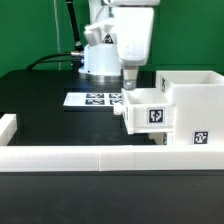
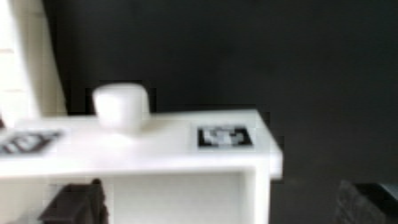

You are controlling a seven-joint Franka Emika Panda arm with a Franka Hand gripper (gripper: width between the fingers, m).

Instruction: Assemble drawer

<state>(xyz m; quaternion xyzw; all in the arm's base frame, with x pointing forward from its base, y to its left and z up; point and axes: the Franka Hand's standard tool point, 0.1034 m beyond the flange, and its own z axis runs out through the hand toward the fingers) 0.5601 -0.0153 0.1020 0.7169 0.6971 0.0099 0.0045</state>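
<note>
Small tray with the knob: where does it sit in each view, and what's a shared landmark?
Exterior view: the small tray sits right of centre, directly under the gripper, partly slid into the housing.
Wrist view: the tray's front face fills the lower half, its knob standing up.
Shared landmark: the square tag on the tray's front.

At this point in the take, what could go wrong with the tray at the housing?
1. The tray juts out of the housing, apparently only partly in; a skewed push could jam it.
2. The gripper sits low by the tray's rim; a sideways move might knock it.
3. Whether the fingers grip anything is unclear, so slipping is possible.
</note>
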